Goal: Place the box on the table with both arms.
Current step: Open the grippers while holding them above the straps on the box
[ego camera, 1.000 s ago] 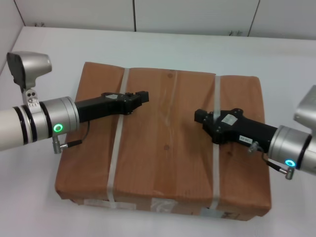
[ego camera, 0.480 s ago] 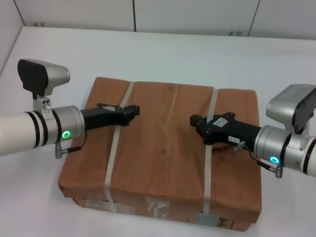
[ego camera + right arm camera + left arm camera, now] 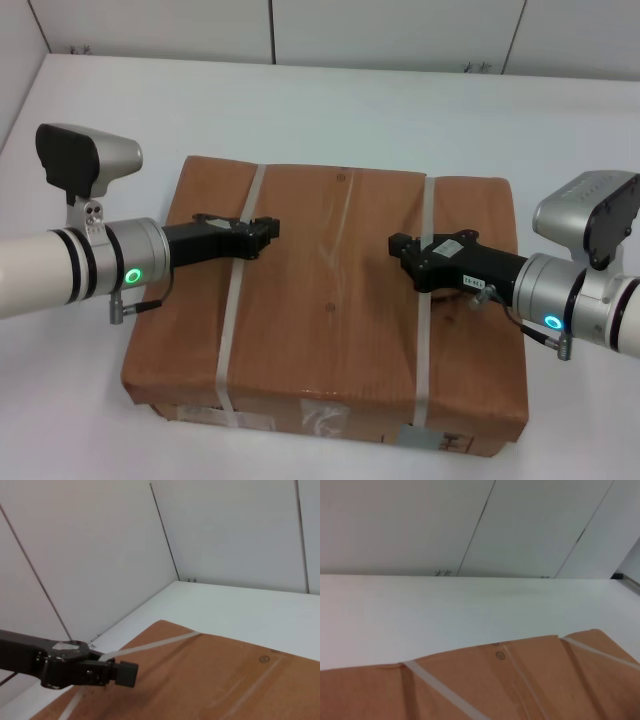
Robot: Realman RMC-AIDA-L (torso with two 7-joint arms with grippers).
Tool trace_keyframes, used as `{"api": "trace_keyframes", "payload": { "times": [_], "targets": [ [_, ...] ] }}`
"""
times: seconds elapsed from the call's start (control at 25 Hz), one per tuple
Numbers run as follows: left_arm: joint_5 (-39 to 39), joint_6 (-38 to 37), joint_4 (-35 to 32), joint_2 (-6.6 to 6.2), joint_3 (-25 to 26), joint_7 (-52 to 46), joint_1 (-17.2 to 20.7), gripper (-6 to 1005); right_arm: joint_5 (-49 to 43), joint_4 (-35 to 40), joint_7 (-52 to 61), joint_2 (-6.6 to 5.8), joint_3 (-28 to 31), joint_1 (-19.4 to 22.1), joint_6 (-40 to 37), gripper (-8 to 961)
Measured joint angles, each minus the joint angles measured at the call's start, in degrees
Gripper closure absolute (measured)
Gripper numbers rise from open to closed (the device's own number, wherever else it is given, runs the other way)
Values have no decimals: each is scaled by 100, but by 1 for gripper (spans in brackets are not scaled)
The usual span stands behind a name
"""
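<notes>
The large brown cardboard box (image 3: 330, 310) lies flat on the white table (image 3: 330, 110), with two white straps (image 3: 238, 300) across it and white labels on its front edge. My left gripper (image 3: 268, 231) reaches over the left strap from the left, its fingers together, holding the strap. My right gripper (image 3: 396, 247) reaches over the right strap from the right, also shut and holding its strap. The right wrist view shows the left gripper (image 3: 125, 674) just above the box top (image 3: 225, 680). The left wrist view shows the box's far edge (image 3: 520, 680) and bare table (image 3: 445, 615).
White wall panels (image 3: 390, 30) stand behind the table's far edge. Bare tabletop (image 3: 560, 140) lies around the box on the far side, left and right.
The box has sunk lower and farther from the head camera. The left gripper has drawn back a little to the left, still holding its strap. The right gripper has barely shifted.
</notes>
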State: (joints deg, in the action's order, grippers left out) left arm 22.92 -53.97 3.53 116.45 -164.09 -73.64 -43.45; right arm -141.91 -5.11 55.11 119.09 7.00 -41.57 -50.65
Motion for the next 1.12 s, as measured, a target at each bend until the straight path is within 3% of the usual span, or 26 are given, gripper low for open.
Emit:
{"api": "trace_keyframes", "payload": {
  "times": [0.84,1.04,1.12],
  "targets": [
    [-82,67,-41,0,8,-13,36,918,11,43,153,-1,-9,29,104,904],
    [-74,91,-41,33,9,-2,85,917,62,26,225,-1,36,109,162,717],
    [-93,113,-48,35,9,-4,110,827,69,34,291,-1,48,120,165,572]
  ]
}}
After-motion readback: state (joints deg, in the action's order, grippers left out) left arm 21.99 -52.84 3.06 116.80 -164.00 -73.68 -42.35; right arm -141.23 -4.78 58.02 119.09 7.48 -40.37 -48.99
